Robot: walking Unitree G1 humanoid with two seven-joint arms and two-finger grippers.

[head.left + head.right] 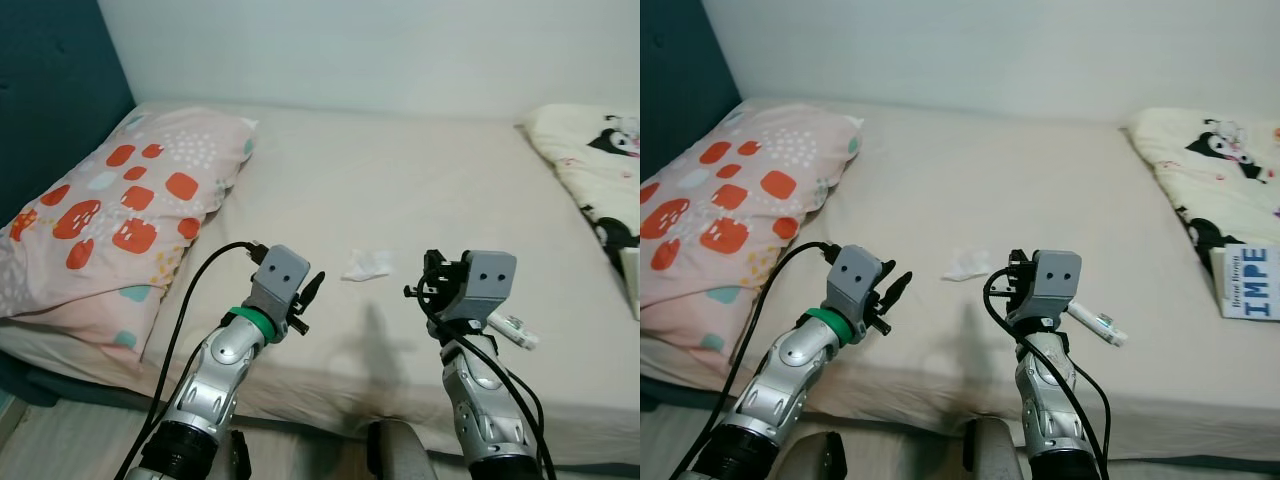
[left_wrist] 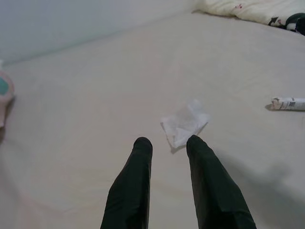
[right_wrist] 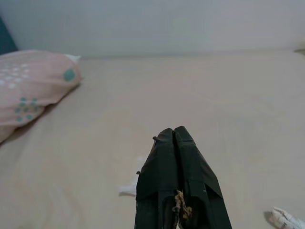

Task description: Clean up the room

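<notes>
A crumpled white tissue point(image 1: 366, 265) lies in the middle of the beige bed point(image 1: 400, 180). In the left wrist view the tissue point(image 2: 185, 124) sits just beyond my left gripper point(image 2: 169, 143), which is open and empty. That gripper point(image 1: 314, 288) hovers over the bed's near part, left of the tissue. My right gripper point(image 3: 173, 132) is shut with nothing in it and hovers to the right of the tissue point(image 3: 129, 189). A small white tube point(image 1: 514, 330) lies on the sheet just right of the right gripper point(image 1: 428, 272).
A pink pillow with red patches point(image 1: 110, 215) lies at the left by a teal headboard point(image 1: 50, 90). A cream blanket with cartoon prints point(image 1: 600, 160) covers the far right, with a white book with blue letters point(image 1: 1250, 282) on it. A pale wall runs behind the bed.
</notes>
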